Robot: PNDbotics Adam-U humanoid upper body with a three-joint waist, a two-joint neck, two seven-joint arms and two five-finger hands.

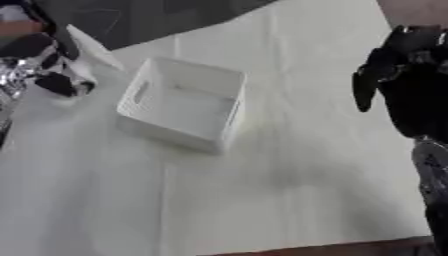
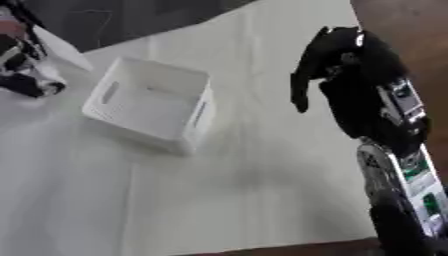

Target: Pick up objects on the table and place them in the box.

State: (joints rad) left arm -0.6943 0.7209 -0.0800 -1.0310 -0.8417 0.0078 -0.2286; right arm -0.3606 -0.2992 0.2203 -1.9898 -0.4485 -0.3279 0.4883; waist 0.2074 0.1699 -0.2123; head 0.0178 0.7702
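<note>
A white box with handle slots stands left of the table's middle, and nothing shows inside it. My left hand is at the upper left, just left of the box and apart from it. Its fingers are curled on a white thing with a pointed corner, which I cannot make out further. My right hand hangs above the table's right side, well right of the box. Its fingers droop relaxed and hold nothing. No other loose object shows on the table.
A creased white cloth covers the table. Its brown front edge runs along the bottom. Dark floor lies beyond the far edge at the upper left. My right forearm fills the lower right.
</note>
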